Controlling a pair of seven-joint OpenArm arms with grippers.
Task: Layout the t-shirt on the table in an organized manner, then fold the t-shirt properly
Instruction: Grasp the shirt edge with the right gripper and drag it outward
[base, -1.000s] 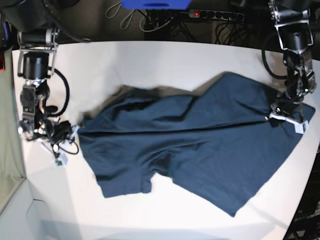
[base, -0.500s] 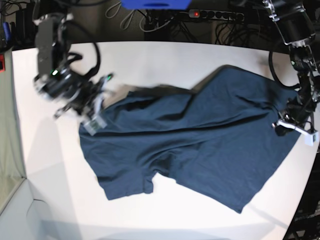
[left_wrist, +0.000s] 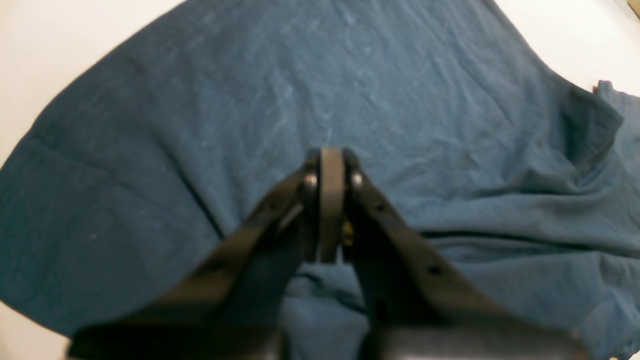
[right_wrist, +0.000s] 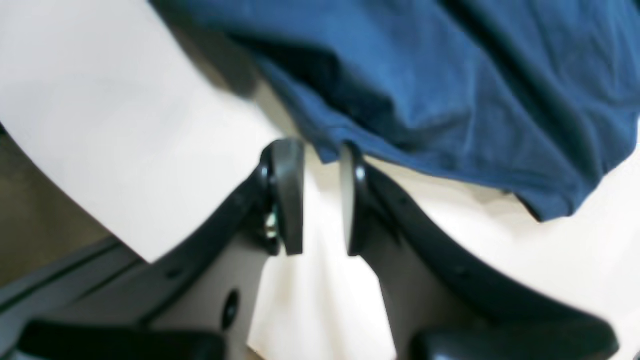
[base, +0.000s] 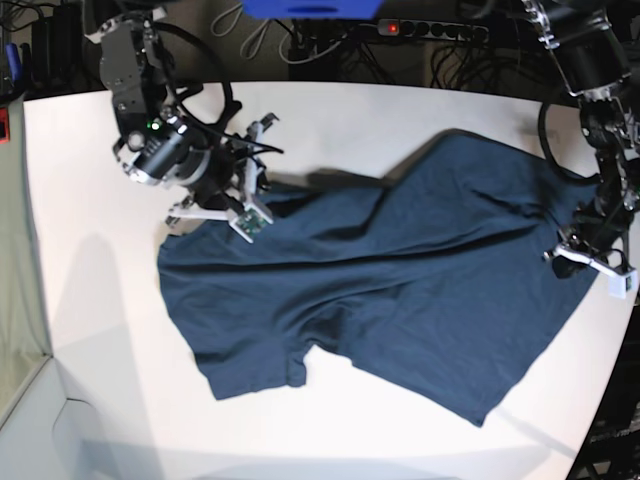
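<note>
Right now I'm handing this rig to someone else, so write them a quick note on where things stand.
Left hand: shut, over the t-shirt near its edge on the base view's right; whether it pinches cloth is unclear.
Right hand: jaws parted, empty, just off the shirt's rumpled edge over the table.
Shirt: spread across the white table but skewed and wrinkled, one edge bunched on the right hand's side.
Done: rough spread only.
Left: flatten and square it, then every fold.
</note>
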